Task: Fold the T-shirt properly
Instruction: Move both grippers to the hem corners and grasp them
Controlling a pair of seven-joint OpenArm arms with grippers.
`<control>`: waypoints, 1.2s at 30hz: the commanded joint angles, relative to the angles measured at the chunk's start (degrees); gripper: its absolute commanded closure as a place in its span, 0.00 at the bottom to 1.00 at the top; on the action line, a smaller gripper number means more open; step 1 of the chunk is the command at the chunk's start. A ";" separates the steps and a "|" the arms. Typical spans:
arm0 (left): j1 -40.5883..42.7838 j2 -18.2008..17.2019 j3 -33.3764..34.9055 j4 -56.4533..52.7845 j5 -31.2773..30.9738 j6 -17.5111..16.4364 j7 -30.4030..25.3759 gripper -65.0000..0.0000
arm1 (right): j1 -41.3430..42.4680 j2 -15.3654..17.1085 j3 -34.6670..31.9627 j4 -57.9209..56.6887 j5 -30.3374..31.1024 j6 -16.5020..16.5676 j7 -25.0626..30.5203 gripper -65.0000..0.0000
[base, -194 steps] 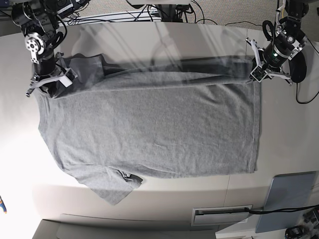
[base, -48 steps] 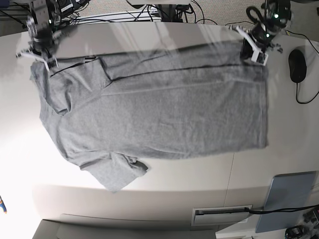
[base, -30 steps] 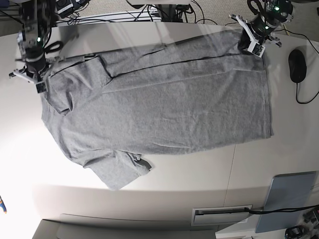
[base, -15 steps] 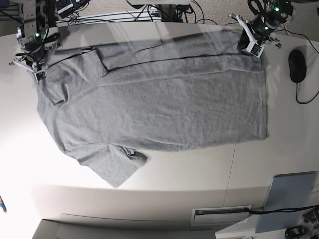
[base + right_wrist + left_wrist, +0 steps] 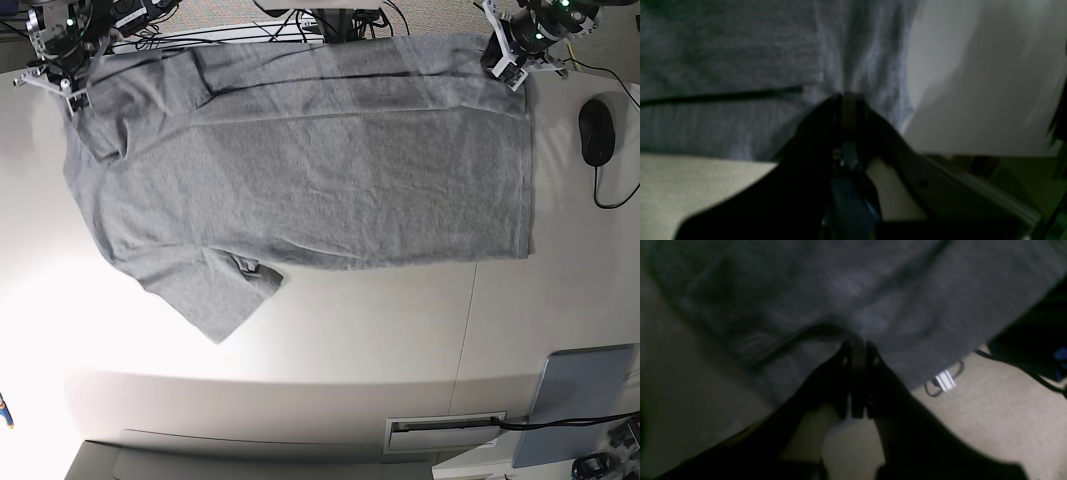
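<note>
You have a black computer mouse (image 5: 593, 133) near the white tabletop's (image 5: 350, 330) right edge, its thin black cable (image 5: 612, 203) looping off that edge. A flat grey-blue rectangular pad (image 5: 577, 403), possibly a tablet, sits beyond the lower right corner.

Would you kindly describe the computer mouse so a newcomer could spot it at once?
Start at the grey T-shirt spread across the white table. Look past its hem to the base view's right edge: the mouse is the small dark oval with a cable, alone on bare tabletop.
</note>
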 commanded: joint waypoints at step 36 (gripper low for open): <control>-51.74 -0.02 -7.28 -38.80 -18.53 2.64 4.74 0.58 | 27.63 -6.84 -4.90 13.14 5.44 -0.87 0.04 0.53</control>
